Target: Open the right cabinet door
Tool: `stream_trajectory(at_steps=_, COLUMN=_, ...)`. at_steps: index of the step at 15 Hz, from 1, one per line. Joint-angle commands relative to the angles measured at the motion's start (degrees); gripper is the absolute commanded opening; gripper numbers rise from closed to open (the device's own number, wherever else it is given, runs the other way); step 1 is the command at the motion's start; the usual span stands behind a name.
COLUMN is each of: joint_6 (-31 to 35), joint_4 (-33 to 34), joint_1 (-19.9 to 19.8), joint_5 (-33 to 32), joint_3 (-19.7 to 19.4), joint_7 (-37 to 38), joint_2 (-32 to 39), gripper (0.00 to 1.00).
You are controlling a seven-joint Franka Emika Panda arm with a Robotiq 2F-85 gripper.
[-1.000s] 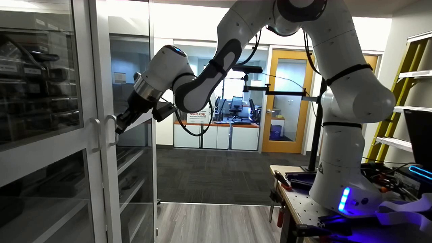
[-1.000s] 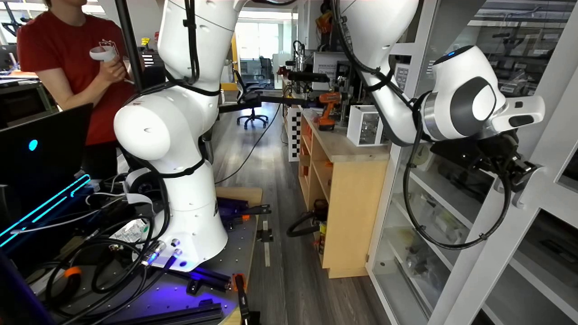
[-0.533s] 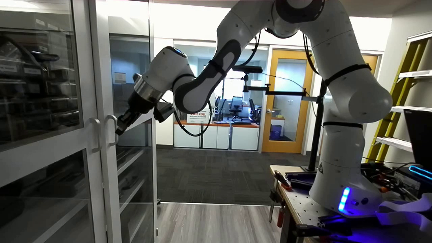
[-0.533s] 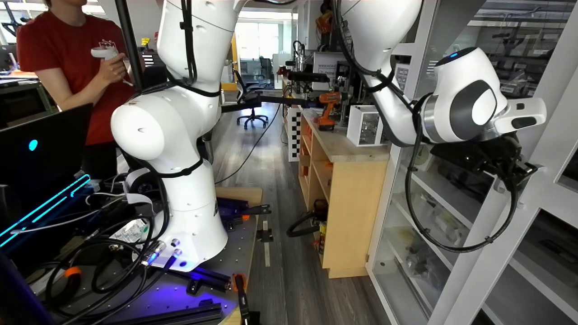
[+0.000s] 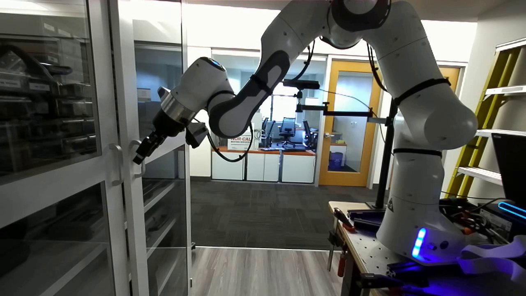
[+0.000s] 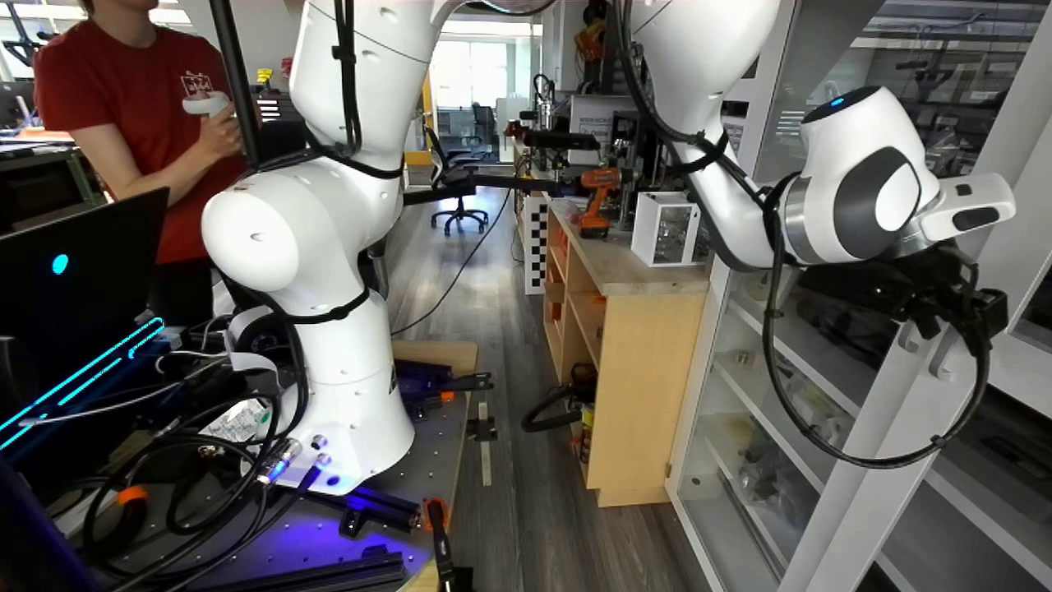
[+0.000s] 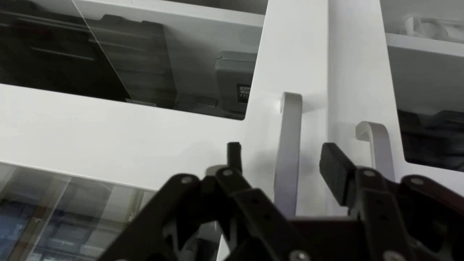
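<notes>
White-framed, glass-paned right cabinet door [image 5: 168,146] directly ahead; closed or barely ajar, can't tell. My white-shelled, dark-jointed arm [image 5: 404,61] has moved nearer it this last half-second. My black two-fingered claw [image 7: 284,161] is spread, grasping nothing. The door's pale grey, bowed handle [image 7: 289,148] runs between my dark, blocky pads [image 7: 337,174], no touch evident. Likely lined up to clench, then pull.

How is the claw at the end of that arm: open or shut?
The claw is open: in the wrist view, its two fingers stand apart, a cabinet handle visible between them.
</notes>
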Motion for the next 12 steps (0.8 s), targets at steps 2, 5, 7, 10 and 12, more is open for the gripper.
stream_trajectory(at_steps=2, joint_6=0.6, joint_4=2.1, joint_1=-1.7, joint_5=0.9, joint_3=2.1, joint_7=-2.4, joint_2=2.3, gripper=0.77)
stream_trajectory(at_steps=5, joint_6=-2.0, joint_4=0.9, joint_1=-1.7, joint_5=1.1, joint_3=2.4, joint_7=-2.7, joint_2=1.0, gripper=0.51)
stream_trajectory(at_steps=7, joint_6=-2.9, joint_4=0.2, joint_1=-1.6, joint_5=1.0, joint_3=2.3, joint_7=-2.5, joint_2=0.1, gripper=0.38)
stream_trajectory(at_steps=10, joint_6=-3.0, joint_4=-0.1, joint_1=-1.9, joint_5=1.3, joint_3=2.5, joint_7=-2.7, joint_2=-0.2, gripper=0.17)
stream_trajectory(at_steps=12, joint_6=-1.9, joint_4=-1.4, joint_1=2.0, joint_5=9.6, joint_3=-1.3, joint_7=-9.3, joint_2=-0.9, gripper=0.04)
